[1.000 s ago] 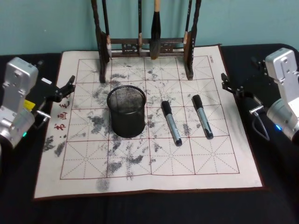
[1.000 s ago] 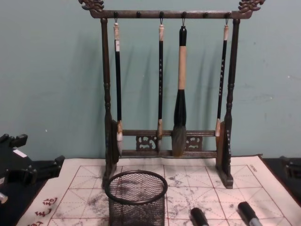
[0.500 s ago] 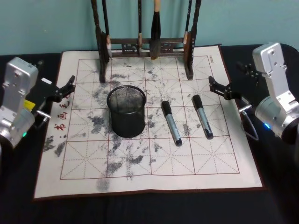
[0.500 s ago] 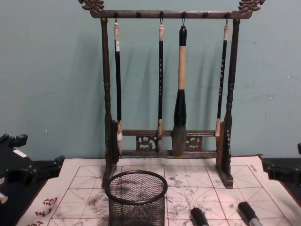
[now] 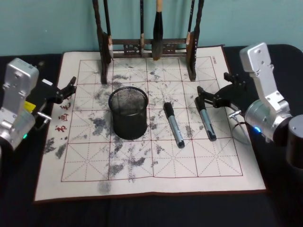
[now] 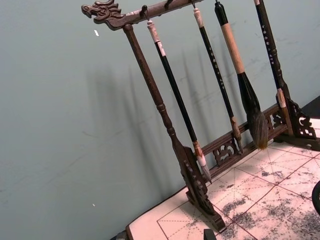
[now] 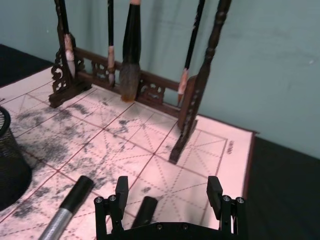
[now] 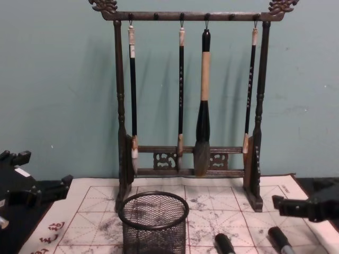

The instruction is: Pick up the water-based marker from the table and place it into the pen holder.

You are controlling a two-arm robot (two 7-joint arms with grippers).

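I see the black bench (image 5: 142,213) carrying an ink-stained grid mat (image 5: 199,170); on it stand a brush rack (image 5: 147,47) and the pen holder (image 5: 129,113), with a marker (image 5: 173,124) and a second marker (image 5: 205,118) lying to the holder's right

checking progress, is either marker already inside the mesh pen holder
No, the left marker and the right marker both lie flat on the mat, to the right of the pen holder.

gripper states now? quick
Left gripper: open, empty, beside the mat's left edge.
Right gripper: open, empty, above the right-hand marker's cap.
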